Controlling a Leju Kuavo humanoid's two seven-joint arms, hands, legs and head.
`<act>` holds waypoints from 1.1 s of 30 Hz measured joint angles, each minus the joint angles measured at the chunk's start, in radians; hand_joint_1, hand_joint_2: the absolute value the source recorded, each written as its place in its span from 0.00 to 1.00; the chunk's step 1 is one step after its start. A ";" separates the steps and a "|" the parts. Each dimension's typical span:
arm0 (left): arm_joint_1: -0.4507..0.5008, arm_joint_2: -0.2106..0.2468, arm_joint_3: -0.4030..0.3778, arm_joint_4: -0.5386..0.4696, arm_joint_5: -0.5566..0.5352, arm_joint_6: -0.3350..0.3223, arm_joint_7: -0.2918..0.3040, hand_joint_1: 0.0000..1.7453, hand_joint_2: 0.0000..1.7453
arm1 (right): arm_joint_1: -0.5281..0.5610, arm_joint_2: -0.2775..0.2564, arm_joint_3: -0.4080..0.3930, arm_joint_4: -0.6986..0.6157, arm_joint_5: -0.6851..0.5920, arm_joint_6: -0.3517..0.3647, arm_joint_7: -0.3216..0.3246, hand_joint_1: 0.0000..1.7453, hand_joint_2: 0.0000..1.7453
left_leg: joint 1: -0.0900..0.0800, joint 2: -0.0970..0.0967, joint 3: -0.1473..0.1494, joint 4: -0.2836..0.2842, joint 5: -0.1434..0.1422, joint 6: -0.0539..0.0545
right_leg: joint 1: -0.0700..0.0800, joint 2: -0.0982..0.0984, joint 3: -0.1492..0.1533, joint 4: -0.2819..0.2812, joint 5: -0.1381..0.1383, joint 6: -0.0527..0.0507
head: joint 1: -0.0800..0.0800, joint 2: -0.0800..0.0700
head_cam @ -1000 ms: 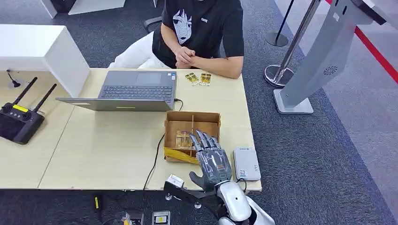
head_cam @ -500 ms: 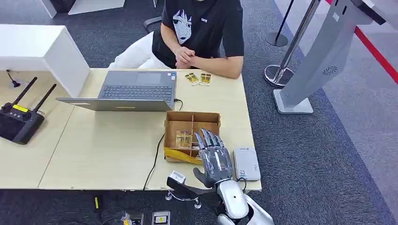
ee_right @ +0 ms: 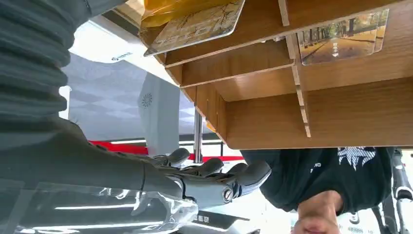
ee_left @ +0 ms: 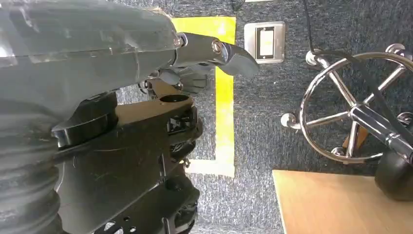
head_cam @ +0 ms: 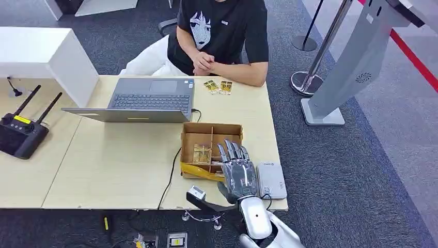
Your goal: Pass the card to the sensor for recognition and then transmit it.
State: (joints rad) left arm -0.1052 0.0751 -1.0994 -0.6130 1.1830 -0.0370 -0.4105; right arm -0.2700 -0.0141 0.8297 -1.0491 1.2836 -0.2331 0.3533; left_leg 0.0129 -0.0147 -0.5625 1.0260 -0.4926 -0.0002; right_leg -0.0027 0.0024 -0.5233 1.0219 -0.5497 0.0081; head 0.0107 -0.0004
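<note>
A divided cardboard box point(head_cam: 212, 126) sits on the tan table point(head_cam: 113, 165), with gold picture cards point(head_cam: 201, 153) in its near left compartment. My right hand point(head_cam: 236, 173) hovers over the box's near right corner, fingers stretched out and apart, holding nothing. The grey card sensor point(head_cam: 272, 181) lies just right of that hand, at the table's near edge. In the right wrist view the fingers point(ee_right: 219, 181) reach out beside the box point(ee_right: 316, 117), where two cards point(ee_right: 195, 24) show. My left hand point(ee_left: 214, 51) hangs above the floor, holding nothing.
A person point(head_cam: 222, 36) sits at the table's far side, hands clasped, with two gold cards point(head_cam: 218, 86) on the table in front of them. An open laptop point(head_cam: 150, 98) stands left of the box, its cable trailing off the near edge. A black remote point(head_cam: 20, 134) lies far left.
My right hand has shifted a little to the right over the box, towards the sensor. Nothing was picked up.
</note>
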 joint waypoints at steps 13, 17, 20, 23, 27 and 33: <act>0.000 -0.001 0.000 0.002 -0.009 -0.013 -0.006 0.00 1.00 | -0.019 0.000 -0.001 0.042 0.012 -0.004 0.019 0.00 1.00 | 0.000 0.000 0.000 0.000 0.000 0.000 | 0.000 0.000 0.000 0.000 0.000 0.000 | 0.000 0.000; 0.000 -0.001 0.000 0.003 -0.014 -0.013 -0.006 0.00 1.00 | -0.026 0.000 -0.001 0.054 0.012 -0.004 0.019 0.00 1.00 | 0.000 0.000 0.000 0.000 0.000 0.000 | 0.000 0.000 0.000 0.000 0.000 0.000 | 0.000 0.000; 0.000 -0.001 0.000 0.004 -0.017 -0.014 -0.006 0.00 1.00 | -0.028 0.002 -0.001 0.062 0.012 -0.004 0.019 0.23 1.00 | 0.000 0.000 0.000 0.000 0.000 0.000 | 0.000 0.000 0.000 0.000 0.000 0.000 | 0.000 0.000; 0.000 -0.001 0.000 0.005 -0.017 -0.014 -0.006 0.00 1.00 | -0.028 0.003 -0.001 0.067 0.011 -0.004 0.019 1.00 1.00 | 0.000 0.000 0.000 0.000 0.000 0.000 | 0.000 0.000 0.000 0.000 0.000 0.000 | 0.000 0.000; 0.000 -0.001 0.000 0.006 -0.018 -0.014 -0.006 0.00 1.00 | -0.030 0.006 -0.001 0.075 0.005 -0.002 0.018 1.00 1.00 | 0.000 0.000 0.000 0.000 0.000 0.000 | 0.000 0.000 0.000 0.000 0.000 0.000 | 0.000 0.000; 0.000 0.000 0.000 0.007 -0.019 -0.013 -0.006 0.00 1.00 | -0.032 0.007 -0.001 0.082 -0.005 0.005 0.013 1.00 1.00 | 0.000 0.000 0.000 0.000 0.000 0.000 | 0.000 0.000 0.000 0.000 0.000 0.000 | 0.000 0.000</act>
State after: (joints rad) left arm -0.1048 0.0748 -1.0990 -0.6062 1.1635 -0.0504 -0.4166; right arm -0.3023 -0.0069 0.8286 -0.9670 1.2783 -0.2281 0.3662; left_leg 0.0129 -0.0147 -0.5625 1.0260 -0.4925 -0.0002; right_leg -0.0027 0.0025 -0.5233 1.0220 -0.5497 0.0081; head 0.0107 -0.0004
